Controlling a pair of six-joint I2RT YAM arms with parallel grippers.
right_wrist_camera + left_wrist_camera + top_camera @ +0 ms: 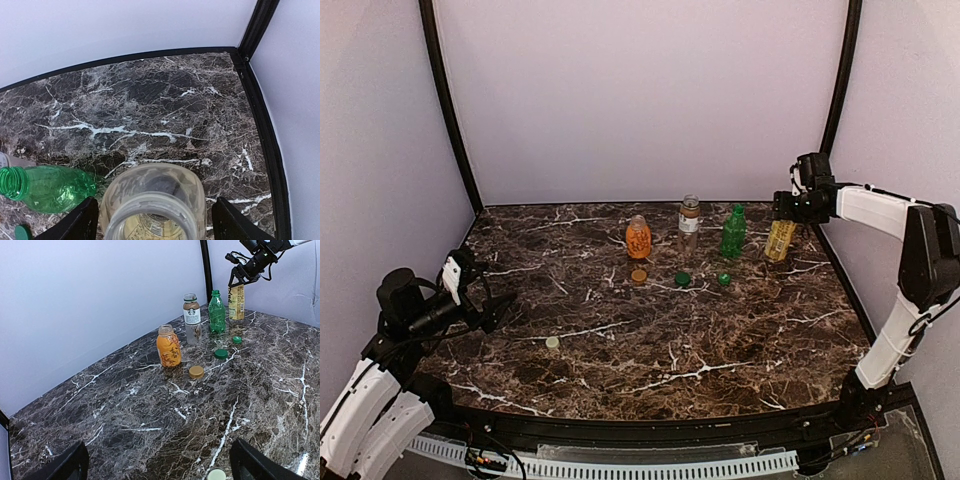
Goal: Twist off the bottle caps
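Note:
Four caps lie loose on the marble table [650, 370]: a tan-gold cap [639, 273] [196, 372], a dark green cap [682, 279] [221, 353], a bright green cap [724, 279] [237, 339] and a pale yellow cap [552, 342] [216, 475]. My right gripper [788, 207] [156, 227] is open, straddling the open mouth of the yellow bottle [780, 240] [152, 200] without clamping it. My left gripper [498, 306] [160, 470] is wide open and empty at the near left, with the pale yellow cap on the table ahead of and below it.
An orange bottle [638, 237], a brown-label bottle [689, 225] and a green bottle [732, 231] [47, 187] stand in a row at the back, left of the yellow bottle. Black frame posts [840, 75] and pale walls close in the back and sides.

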